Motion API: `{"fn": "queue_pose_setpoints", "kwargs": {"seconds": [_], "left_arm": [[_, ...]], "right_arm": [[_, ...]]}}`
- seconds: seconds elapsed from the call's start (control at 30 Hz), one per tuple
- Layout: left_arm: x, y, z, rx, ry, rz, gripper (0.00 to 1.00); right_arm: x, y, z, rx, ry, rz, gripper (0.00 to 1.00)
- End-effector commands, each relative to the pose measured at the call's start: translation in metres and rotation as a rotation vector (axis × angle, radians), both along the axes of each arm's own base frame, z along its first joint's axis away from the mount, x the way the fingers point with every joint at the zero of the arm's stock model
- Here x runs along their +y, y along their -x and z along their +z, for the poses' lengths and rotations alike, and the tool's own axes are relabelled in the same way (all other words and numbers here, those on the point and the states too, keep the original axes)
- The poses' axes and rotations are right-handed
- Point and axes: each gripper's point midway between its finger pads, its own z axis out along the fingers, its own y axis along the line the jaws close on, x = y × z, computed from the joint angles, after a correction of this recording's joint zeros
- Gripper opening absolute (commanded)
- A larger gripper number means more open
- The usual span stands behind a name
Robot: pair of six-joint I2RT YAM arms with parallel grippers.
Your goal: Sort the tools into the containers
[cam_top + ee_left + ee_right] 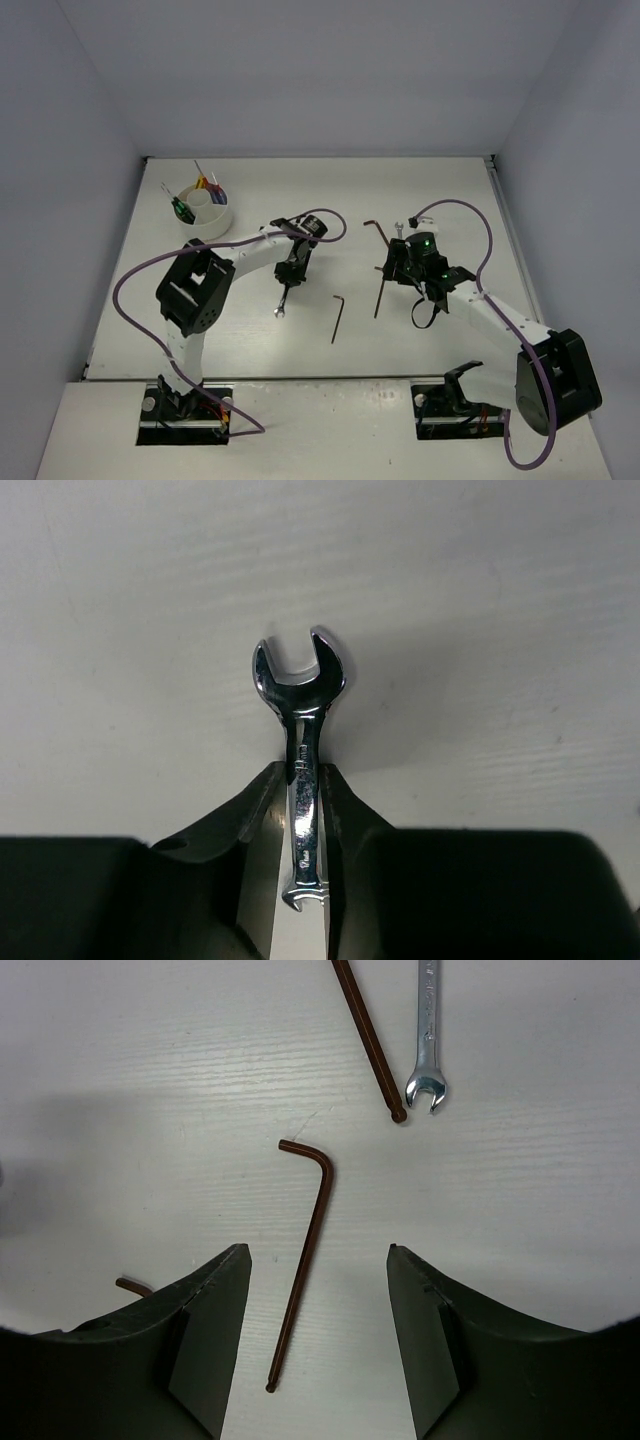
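Our left gripper (305, 780) clamped on a silver wrench (300, 685), our right gripper (315, 1252) spread wide above a hex key (322, 1185), white cup (222, 218) far left

Screwdrivers (181, 208) stand in the white cup (222, 222), dark hex keys (338, 317) lie flat to its right, silver wrench (300, 680) pinched in my left gripper (300, 772).

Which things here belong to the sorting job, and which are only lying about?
Job: white cup with screwdrivers; wrench in left gripper; second wrench; hex keys.
Lying about: nothing visible; the purple cables belong to the arms.
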Motion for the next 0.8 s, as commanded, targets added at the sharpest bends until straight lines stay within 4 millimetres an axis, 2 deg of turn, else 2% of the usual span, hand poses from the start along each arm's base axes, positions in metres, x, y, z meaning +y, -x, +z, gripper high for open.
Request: {"fn": "queue_pose_setpoints", "kwargs": {"seconds": [0.0,0.27,0.5,0.6,0.7,0.77], "left_arm": [[0.015,0.018,0.008,0.057,0.006,-0.019,0.19],[0.021,0.009,-0.001,0.104,0.037,0.011,0.22],[0.021,0.011,-0.008,0.142,0.055,0.023,0.24],[0.017,0.014,-0.012,0.162,0.066,0.022,0.18],[0.015,0.014,-0.017,0.179,0.067,0.018,0.04],[0.013,0.014,-0.019,0.186,0.079,0.008,0.0]], "right_arm": [[0.002,-0.01,0.014,-0.057,-0.025,-0.003,0.54],[0.003,-0.009,0.015,-0.061,-0.033,-0.003,0.54],[0.003,-0.01,0.011,-0.051,-0.026,-0.002,0.54],[0.004,-0.011,0.011,-0.049,-0.026,0.002,0.54],[0.005,-0.012,0.011,-0.05,-0.028,0.004,0.53],[0.005,-0.011,0.011,-0.047,-0.029,0.007,0.53]]}}
